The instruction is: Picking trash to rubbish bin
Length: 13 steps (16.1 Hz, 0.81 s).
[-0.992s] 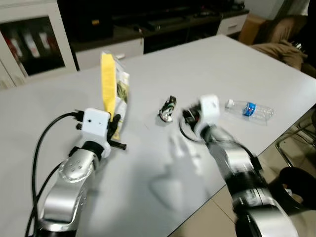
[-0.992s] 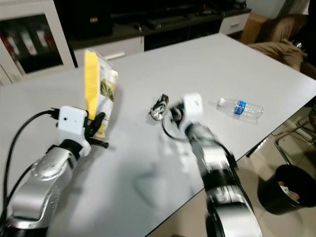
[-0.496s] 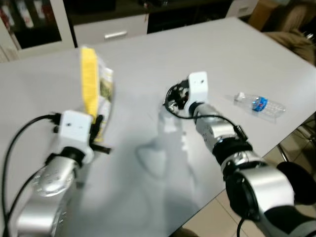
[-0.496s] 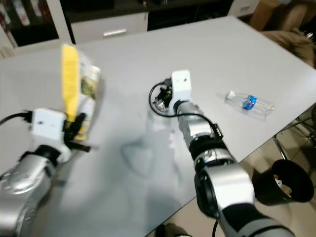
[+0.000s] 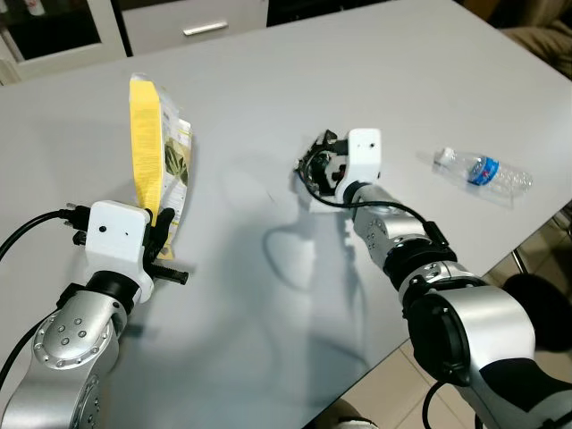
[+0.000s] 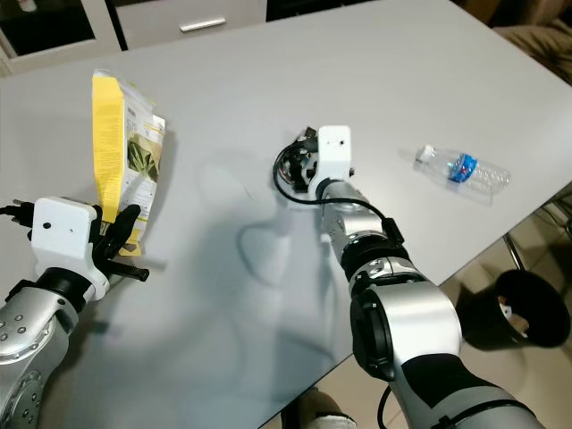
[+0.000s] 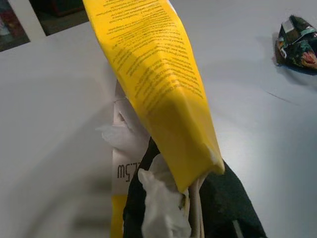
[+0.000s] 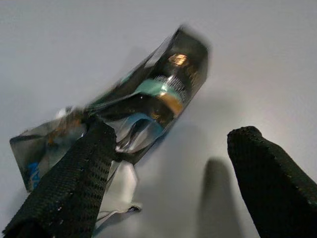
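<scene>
Standing by the wide grey table [image 5: 268, 375], I see on the left the left gripper [image 5: 161, 234] clamped on the bottom edge of a tall yellow-and-white printed snack packet [image 5: 152, 161], which it holds upright above the tabletop. That packet looks thin, light and floppy, so a pinch near its folded edge seems enough.

Toward the middle lies the next piece of trash, a small crumpled dark foil wrapper with teal and orange print [image 8: 143, 106], flat on the table. The right gripper [image 8: 173, 163] is down over it with its fingers spread apart, one black finger [image 8: 79, 173] touching or overlapping the wrapper's side, the other finger standing off on the bare table. I judge the wrapper almost weightless, slick and springy; it could skid or pop out, so closing across its bunched middle looks safest.

Further right lies a clear plastic water bottle with a blue label [image 5: 487, 172] on its side, well apart. A black rubbish bin [image 6: 527, 308] stands on the floor beyond the table's right edge.
</scene>
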Tool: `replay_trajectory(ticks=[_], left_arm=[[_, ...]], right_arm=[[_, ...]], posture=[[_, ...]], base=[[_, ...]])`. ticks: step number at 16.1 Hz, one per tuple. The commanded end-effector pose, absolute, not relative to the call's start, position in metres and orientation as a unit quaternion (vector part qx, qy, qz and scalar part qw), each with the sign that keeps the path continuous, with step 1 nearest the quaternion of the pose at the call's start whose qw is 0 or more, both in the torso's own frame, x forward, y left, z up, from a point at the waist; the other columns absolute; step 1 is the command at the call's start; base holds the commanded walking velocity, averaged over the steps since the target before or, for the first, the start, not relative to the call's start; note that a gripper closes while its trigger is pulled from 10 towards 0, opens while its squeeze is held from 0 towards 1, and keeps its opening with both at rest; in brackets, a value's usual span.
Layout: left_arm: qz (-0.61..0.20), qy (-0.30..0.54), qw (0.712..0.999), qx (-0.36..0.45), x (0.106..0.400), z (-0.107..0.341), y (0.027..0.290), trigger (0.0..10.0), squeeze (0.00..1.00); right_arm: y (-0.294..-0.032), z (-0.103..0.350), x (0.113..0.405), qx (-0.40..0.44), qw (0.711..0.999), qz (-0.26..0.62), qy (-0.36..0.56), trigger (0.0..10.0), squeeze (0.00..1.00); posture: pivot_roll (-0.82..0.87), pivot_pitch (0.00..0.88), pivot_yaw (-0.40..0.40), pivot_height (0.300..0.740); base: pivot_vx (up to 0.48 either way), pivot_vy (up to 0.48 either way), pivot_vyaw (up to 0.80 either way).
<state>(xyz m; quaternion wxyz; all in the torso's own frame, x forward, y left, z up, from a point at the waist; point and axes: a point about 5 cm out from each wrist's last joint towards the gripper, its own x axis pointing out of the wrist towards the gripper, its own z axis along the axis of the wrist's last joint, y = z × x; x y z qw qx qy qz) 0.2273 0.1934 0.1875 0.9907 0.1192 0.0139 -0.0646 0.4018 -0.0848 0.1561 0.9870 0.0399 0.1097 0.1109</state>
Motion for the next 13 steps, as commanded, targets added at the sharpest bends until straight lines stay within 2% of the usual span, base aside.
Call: replay_trajectory(ticks=[1,4,6,13], left_arm=[[-0.070,0.039,0.990,0.117,0.224,0.180,0.194,10.0,0.00],[-0.069,0.046,0.990,0.117,0.222,0.178,0.194,10.0,0.00],[-0.075,0.046,0.989,0.117,0.221,0.179,0.192,10.0,0.00],[-0.110,0.045,0.987,0.106,0.223,0.177,0.181,10.0,0.00]], right_arm=[[-0.083,0.150,0.400,0.050,0.982,0.123,0.133,10.0,0.00],[-0.072,0.139,0.393,0.097,0.972,0.154,0.147,9.8,0.00],[-0.069,0.138,0.392,0.096,0.971,0.166,0.143,0.0,0.00],[-0.071,0.141,0.393,0.103,0.970,0.176,0.133,0.0,0.00]], posture=[[0.03,0.260,-0.152,0.740],[0.04,0.261,-0.159,0.740],[0.05,0.256,-0.160,0.740],[0.04,0.236,-0.155,0.740]], base=[[0.000,0.000,0.00],[0.000,0.000,0.00],[0.000,0.000,0.00],[0.000,0.000,0.00]])
